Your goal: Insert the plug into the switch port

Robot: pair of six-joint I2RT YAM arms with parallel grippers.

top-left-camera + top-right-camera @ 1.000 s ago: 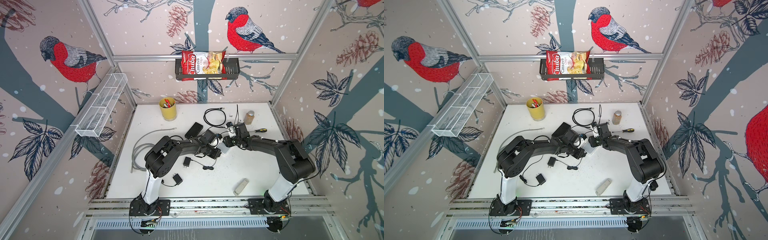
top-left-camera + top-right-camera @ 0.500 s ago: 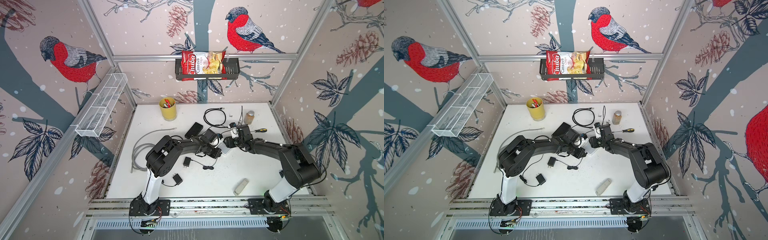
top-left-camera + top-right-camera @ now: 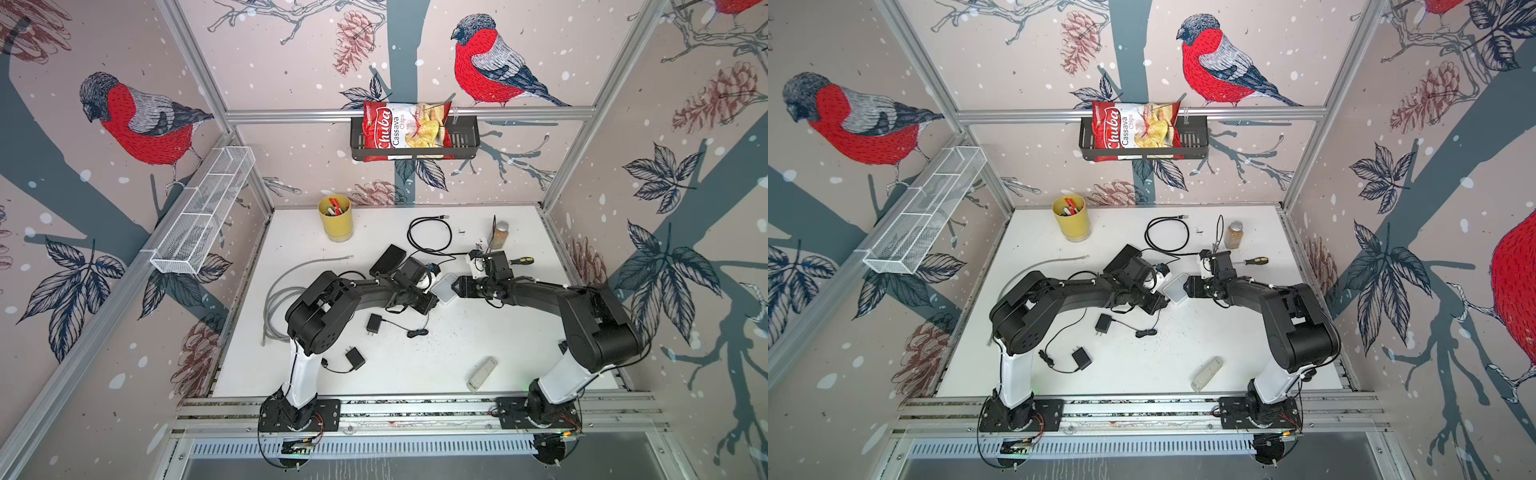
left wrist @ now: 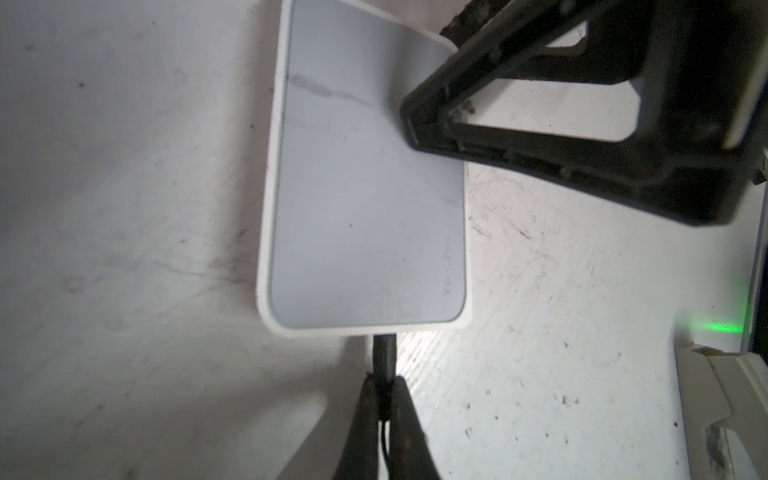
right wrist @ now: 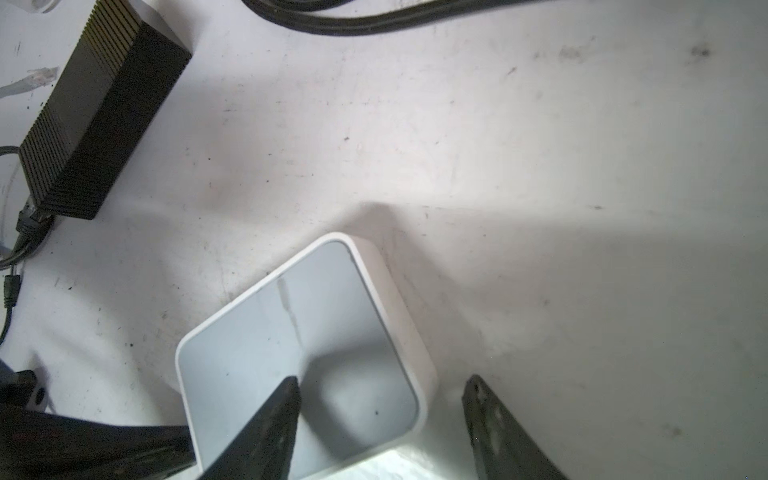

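White table [image 3: 449,357] carries the white switch [image 3: 445,289], lying flat near the middle. At one corner of it the right gripper [image 5: 382,379] stands spread wide: one finger over the top face, the other just beside the side wall w/ a gap. At another edge, the left gripper [image 4: 384,388] is pinched tight on the black plug [image 4: 384,353], whose tip meets the switch's edge; how deep it sits, can't tell.

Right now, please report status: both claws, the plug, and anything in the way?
Left claw shut on plug. Right claw open, astride switch corner. Plug tip meets switch edge; seating not visible. Nothing blocks between them.
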